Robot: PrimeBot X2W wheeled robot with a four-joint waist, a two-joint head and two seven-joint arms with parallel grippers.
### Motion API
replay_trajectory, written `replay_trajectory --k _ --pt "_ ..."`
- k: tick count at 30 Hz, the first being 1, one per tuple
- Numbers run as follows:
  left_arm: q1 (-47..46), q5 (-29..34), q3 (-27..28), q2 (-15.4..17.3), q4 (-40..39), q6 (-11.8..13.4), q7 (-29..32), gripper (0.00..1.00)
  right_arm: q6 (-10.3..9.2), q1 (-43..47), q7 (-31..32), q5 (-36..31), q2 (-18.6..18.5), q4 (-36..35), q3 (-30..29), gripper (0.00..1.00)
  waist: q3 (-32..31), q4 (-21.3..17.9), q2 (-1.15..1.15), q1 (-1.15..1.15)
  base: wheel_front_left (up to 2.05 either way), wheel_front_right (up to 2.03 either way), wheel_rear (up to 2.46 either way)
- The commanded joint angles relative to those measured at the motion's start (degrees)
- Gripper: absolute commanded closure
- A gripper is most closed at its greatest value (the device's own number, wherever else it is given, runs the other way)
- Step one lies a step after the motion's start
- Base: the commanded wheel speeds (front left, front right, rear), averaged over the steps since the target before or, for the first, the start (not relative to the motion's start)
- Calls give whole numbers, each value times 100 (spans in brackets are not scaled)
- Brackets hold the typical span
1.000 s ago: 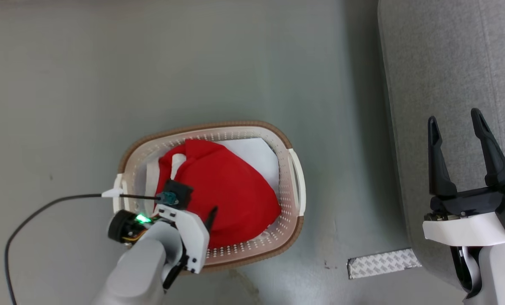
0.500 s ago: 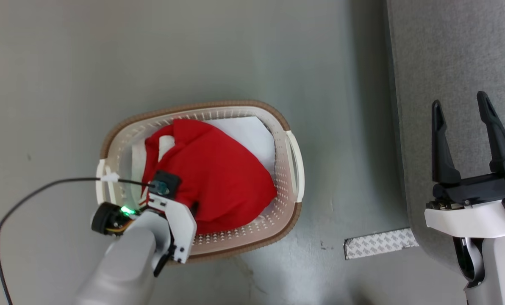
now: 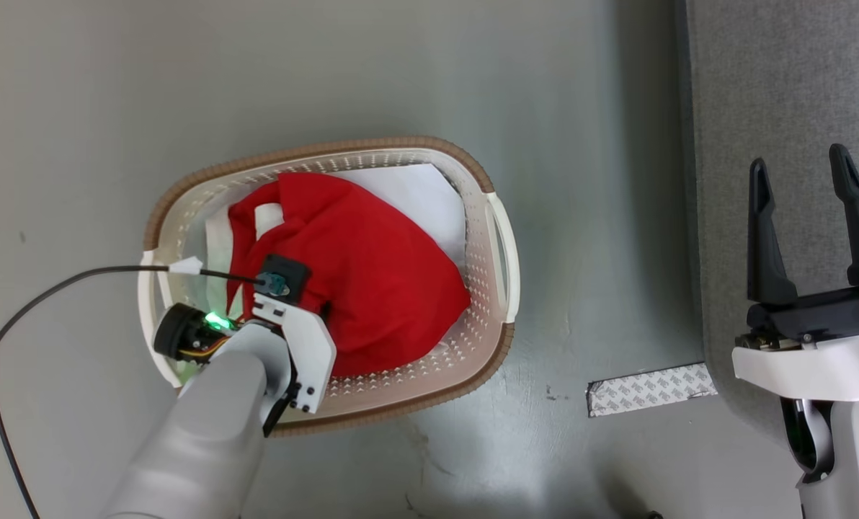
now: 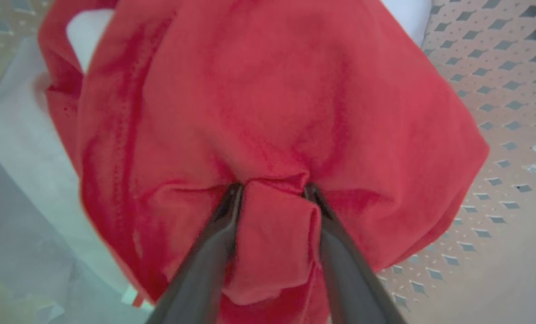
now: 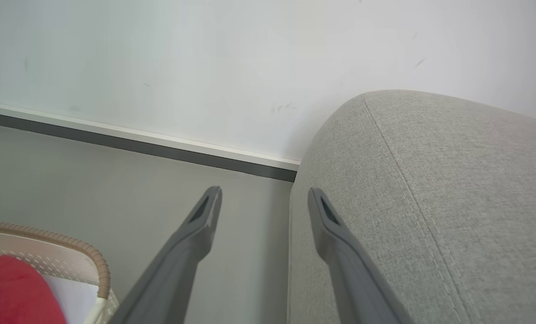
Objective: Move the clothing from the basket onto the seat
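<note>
Head view: clothing (image 3: 379, 281) heaped in basket (image 3: 314, 150) atop white sheet (image 3: 419, 194); seat (image 3: 782, 94) well apart, to R. L gripper (image 3: 320, 316) sunk into red fabric. R gripper (image 3: 800, 176) spread wide, empty, over seat edge.
L wrist view: jaws pinched on a bunched fold of clothing.
R wrist view: nothing betw. jaws; seat just beside.
Step, prob.: grasp made, lift pending. Next: raise clear of basket rim, swing R to seat w/o dragging sheet.
</note>
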Motion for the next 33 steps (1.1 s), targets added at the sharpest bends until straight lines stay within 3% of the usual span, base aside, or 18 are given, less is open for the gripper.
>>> replay_trajectory --k 1,8,13,24,33 --pt "-40 28 -31 27 80 -29 -49 100 -14 -97 4 -8 5 -20 -39 0 12 8 0 -1 0 0 0" --pt "-18 -91 -122 -99 210 -131 -281 100 -14 -41 4 56 5 76 -74 0 -194 46 0 -1 0 0 0" --pt "196 -351 -105 -193 175 -227 -591 100 -14 171 4 144 6 282 -48 0 -756 166 0 -1 0 0 0" --pt "1073 -998 31 -266 -267 -271 -1209 100 -14 861 4 139 4 737 -29 0 -2545 398 0 -1 0 0 0" --pt "1921 -1322 246 -146 -1236 -153 -1428 100 -14 1476 4 100 -54 962 -81 0 -3711 637 0 -1 0 0 0"
